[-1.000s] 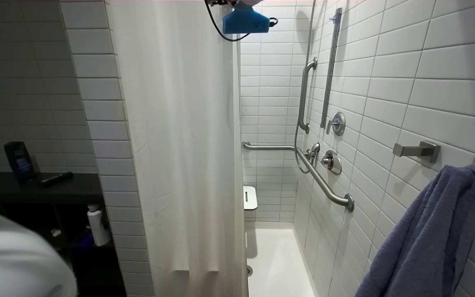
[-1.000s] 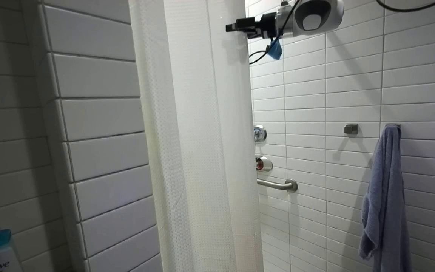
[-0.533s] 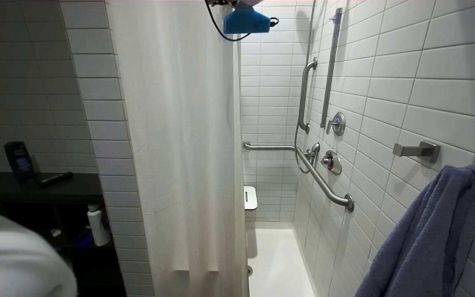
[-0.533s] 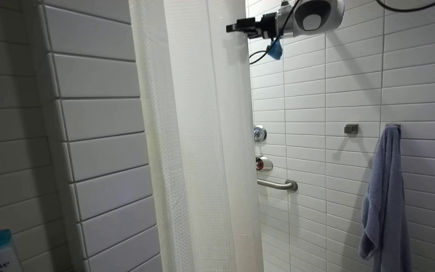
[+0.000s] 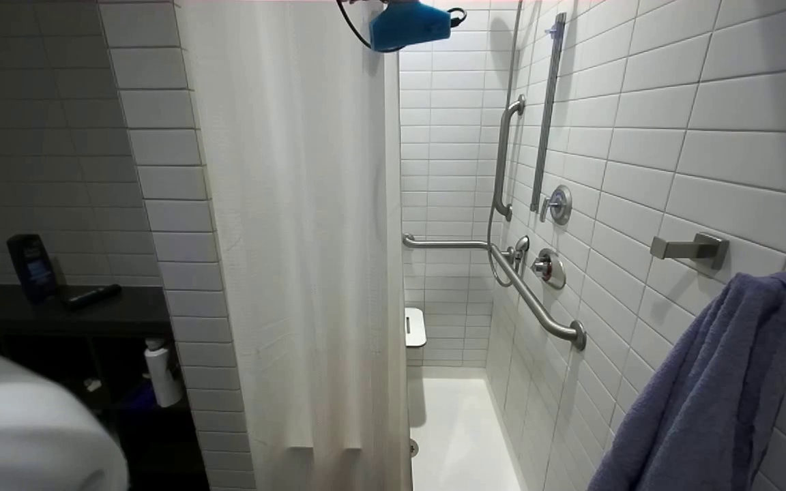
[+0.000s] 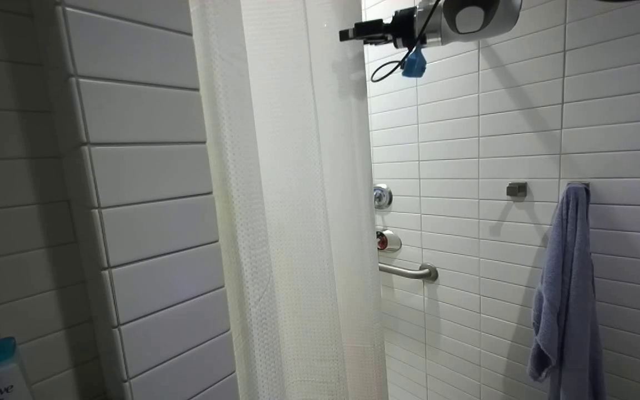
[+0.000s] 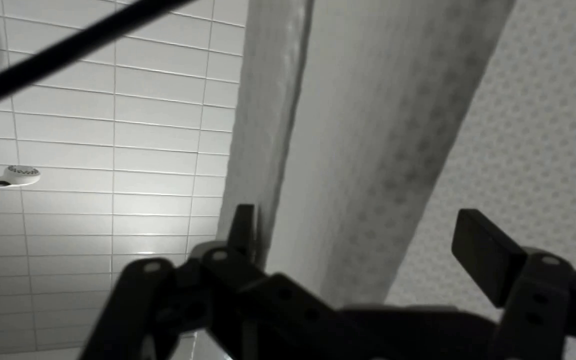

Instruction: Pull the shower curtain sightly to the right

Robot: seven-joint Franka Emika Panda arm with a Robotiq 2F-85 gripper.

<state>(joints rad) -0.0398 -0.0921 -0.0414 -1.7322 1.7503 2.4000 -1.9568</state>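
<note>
The tall white shower curtain hangs in soft folds and shows in both exterior views. Its right edge stands about midway across the frame in an exterior view. My gripper is up at the right edge of the curtain, in front of it in that view. In the wrist view the gripper is open, with its fingers wide apart and the curtain folds showing between and beyond them. Nothing is held. I cannot tell whether either finger touches the cloth. In an exterior view the fingers are out of frame above the blue camera mount.
Grab bars, shower valves and a square wall hook stick out from the tiled right wall. A blue-grey towel hangs there. A white shower seat is behind the curtain. A dark shelf is at the left.
My gripper and wrist have moved up and to the right in an exterior view, and the blue mount has tilted. The curtain edge is almost unchanged.
</note>
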